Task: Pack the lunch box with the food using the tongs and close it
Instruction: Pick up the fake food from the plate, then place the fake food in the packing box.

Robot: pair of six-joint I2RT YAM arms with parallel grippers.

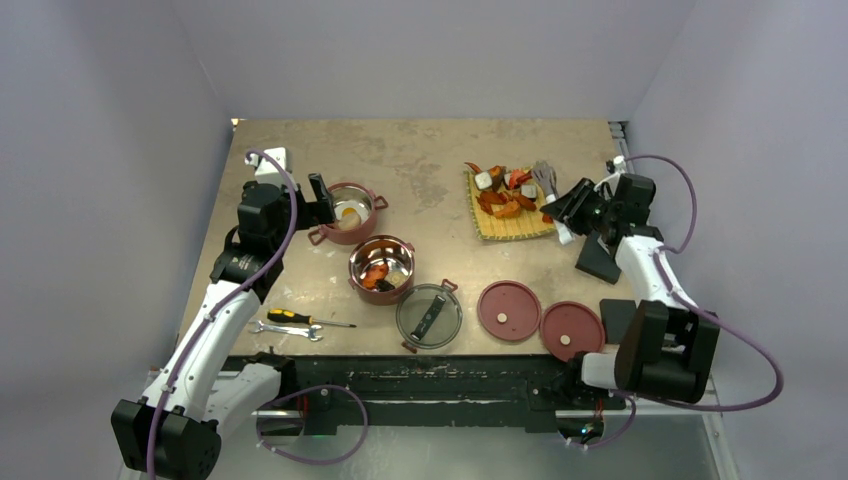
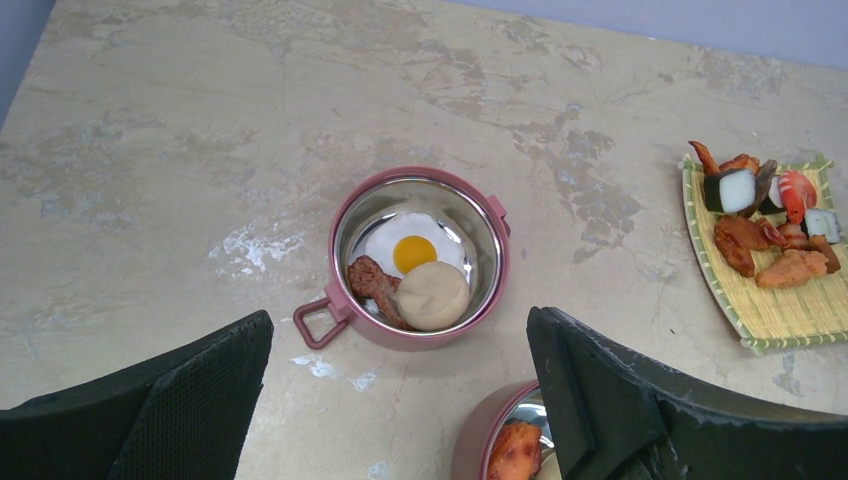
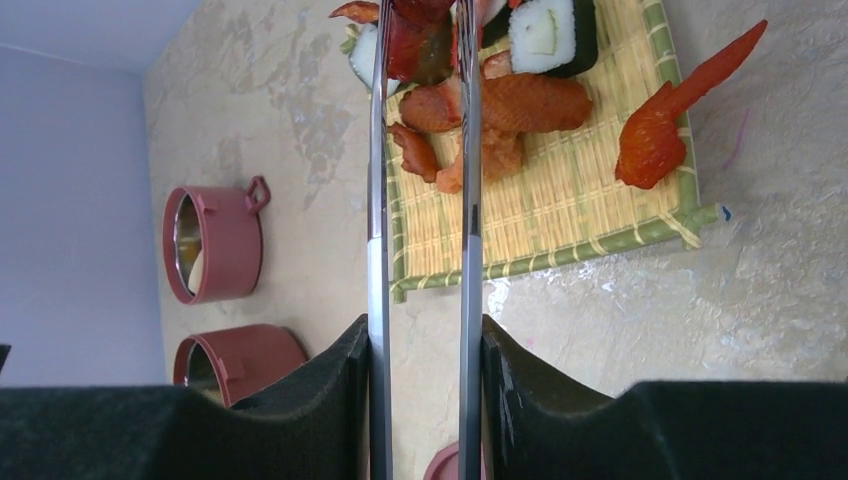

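The lunch box stands apart as two red bowls. The far bowl (image 1: 372, 200) (image 2: 497, 240) holds a fried egg (image 2: 413, 250), a beige bun (image 2: 432, 295) and a brown piece (image 2: 372, 280). The near bowl (image 1: 404, 285) (image 2: 480, 445) holds orange chunks. My left gripper (image 1: 325, 203) (image 2: 400, 400) hangs open just left of the far bowl, holding nothing. My right gripper (image 1: 572, 205) (image 3: 424, 350) is shut on the silver tongs (image 1: 547, 180) (image 3: 469, 200). The tongs' tips pinch a red piece (image 3: 420, 45) over the food on the yellow mat (image 1: 510, 228) (image 3: 560, 200).
The dark see-through top lid (image 1: 429, 316) and two red disc lids (image 1: 509, 311) (image 1: 571, 330) lie at the front. A screwdriver (image 1: 300, 318) and a wrench (image 1: 285, 329) lie front left. Two flat black objects (image 1: 600, 262) (image 1: 615, 318) lie by the right arm.
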